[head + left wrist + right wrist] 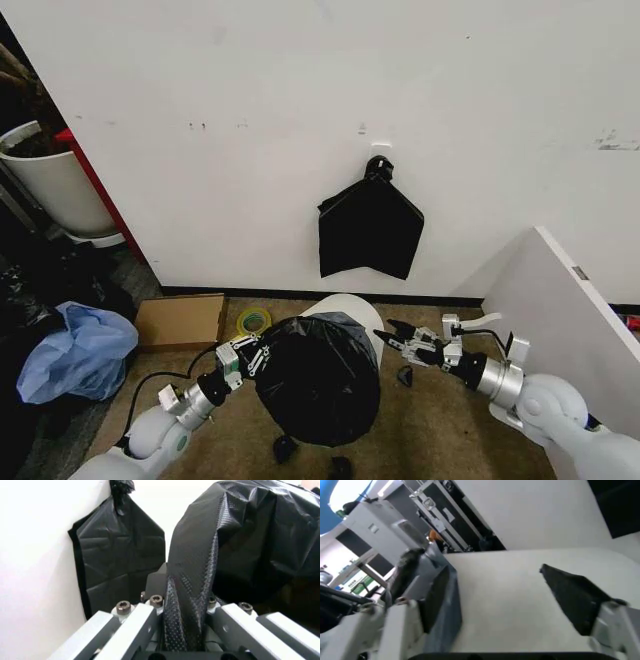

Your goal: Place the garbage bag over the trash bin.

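Garbage bag (192, 603) fold between left hand (185, 630) fingers.

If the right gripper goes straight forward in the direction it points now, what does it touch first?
Most likely the trash bin: the open right gripper points at its bare white wall, beside the garbage bag that the left gripper holds. Exact depth is unclear.

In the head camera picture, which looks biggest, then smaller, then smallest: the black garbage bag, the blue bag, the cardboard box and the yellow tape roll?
1. the garbage bag, held by the left gripper
2. the light blue bag
3. the cardboard box
4. the yellow tape roll

The garbage bag sits nearer the camera, which may add to its apparent size.
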Controlling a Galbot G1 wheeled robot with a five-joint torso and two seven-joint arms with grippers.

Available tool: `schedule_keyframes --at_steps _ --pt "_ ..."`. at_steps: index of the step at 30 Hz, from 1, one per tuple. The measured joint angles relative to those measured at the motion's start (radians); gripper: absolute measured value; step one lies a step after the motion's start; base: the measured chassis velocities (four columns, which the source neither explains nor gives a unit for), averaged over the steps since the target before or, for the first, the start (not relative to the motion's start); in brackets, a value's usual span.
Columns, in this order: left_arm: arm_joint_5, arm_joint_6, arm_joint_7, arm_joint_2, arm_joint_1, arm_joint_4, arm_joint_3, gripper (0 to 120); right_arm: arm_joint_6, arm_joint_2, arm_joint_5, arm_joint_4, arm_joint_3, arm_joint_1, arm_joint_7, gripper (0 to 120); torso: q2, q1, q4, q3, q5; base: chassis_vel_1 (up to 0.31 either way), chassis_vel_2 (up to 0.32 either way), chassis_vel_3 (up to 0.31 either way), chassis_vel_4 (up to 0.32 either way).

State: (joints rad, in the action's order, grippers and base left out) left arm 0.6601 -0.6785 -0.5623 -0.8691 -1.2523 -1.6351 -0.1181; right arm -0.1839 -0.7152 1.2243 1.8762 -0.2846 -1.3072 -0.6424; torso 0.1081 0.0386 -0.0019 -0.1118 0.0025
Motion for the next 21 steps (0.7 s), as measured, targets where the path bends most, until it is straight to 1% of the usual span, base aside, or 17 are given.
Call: schedule_keyframes --at_steps 3,4,6,7,8,9,10,11,13,14,15,18,21 --pt "-0.009 0.000 0.000 -0.002 0.000 0.000 0.000 4 0.000 -0.002 -0.013 0.007 0.006 -0.001 0.000 52 0.000 0.000 0.0001 0.000 0.0001 0.000 0.000 0.000 0.000" --pt "-0.010 0.000 0.000 -0.003 0.000 0.000 0.000 4 0.000 -0.002 -0.016 0.009 0.008 -0.002 0.000 51 0.000 0.000 0.0000 0.000 0.0000 0.000 0.000 0.000 0.000" --pt "-0.010 0.002 0.003 -0.005 0.001 -0.001 -0.002 4 0.000 -0.002 -0.020 0.013 0.010 -0.005 0.000 39 0.000 0.000 -0.0001 0.000 0.0000 0.000 0.000 0.000 0.000" --pt "-0.010 0.003 0.004 -0.005 0.001 -0.002 -0.003 4 0.000 -0.002 -0.020 0.016 0.010 -0.006 -0.001 36 0.000 0.000 -0.0001 0.000 0.0001 0.000 0.000 0.000 0.000" --pt "-0.010 0.003 0.004 -0.005 0.001 -0.002 -0.003 4 0.000 -0.002 -0.020 0.016 0.010 -0.006 -0.001 36 0.000 0.000 -0.0001 0.000 0.0001 0.000 0.000 0.000 0.000" --pt "-0.010 0.004 0.004 -0.006 0.001 -0.004 -0.003 4 0.000 -0.001 -0.022 0.022 0.010 -0.009 -0.002 31 0.000 0.000 0.0000 0.000 0.0001 0.000 0.000 0.000 0.000" --pt "-0.010 0.005 0.004 -0.006 0.001 -0.004 -0.003 4 0.000 0.000 -0.023 0.027 0.010 -0.011 -0.003 29 0.000 0.000 0.0000 0.000 0.0000 0.000 0.000 0.000 0.000" --pt "-0.011 0.006 0.005 -0.008 0.000 -0.004 -0.003 4 0.000 0.000 -0.028 0.036 0.012 -0.016 -0.005 23 0.000 0.000 0.0000 0.000 0.0000 0.000 0.000 0.000 0.000" --pt "-0.011 0.006 0.006 -0.012 0.000 -0.004 -0.003 4 0.000 0.001 -0.035 0.043 0.016 -0.020 -0.008 16 0.000 0.000 0.0000 0.000 0.0000 0.000 0.000 0.000 0.000" --pt "-0.011 0.007 0.006 -0.013 0.000 -0.004 -0.003 4 0.000 0.000 -0.038 0.044 0.018 -0.021 -0.008 11 0.000 0.000 -0.0001 0.000 0.0000 0.000 0.000 0.000 0.000" --pt "-0.011 0.007 0.006 -0.013 0.000 -0.004 -0.003 4 0.000 0.000 -0.038 0.044 0.018 -0.021 -0.008 11 0.000 0.000 -0.0001 0.000 0.0000 0.000 0.000 0.000 0.000" --pt "-0.011 0.009 0.008 -0.013 0.000 -0.005 -0.003 4 0.002 -0.001 -0.039 0.045 0.019 -0.020 -0.009 0 0.000 0.000 0.0000 0.000 0.0000 0.000 0.000 0.000 0.000" --pt "-0.009 0.010 0.010 -0.011 0.001 -0.003 -0.003 4 0.004 -0.001 -0.038 0.047 0.019 -0.018 -0.010 0 0.000 0.000 0.0000 0.000 0.0000 0.000 0.000 0.000 0.000"
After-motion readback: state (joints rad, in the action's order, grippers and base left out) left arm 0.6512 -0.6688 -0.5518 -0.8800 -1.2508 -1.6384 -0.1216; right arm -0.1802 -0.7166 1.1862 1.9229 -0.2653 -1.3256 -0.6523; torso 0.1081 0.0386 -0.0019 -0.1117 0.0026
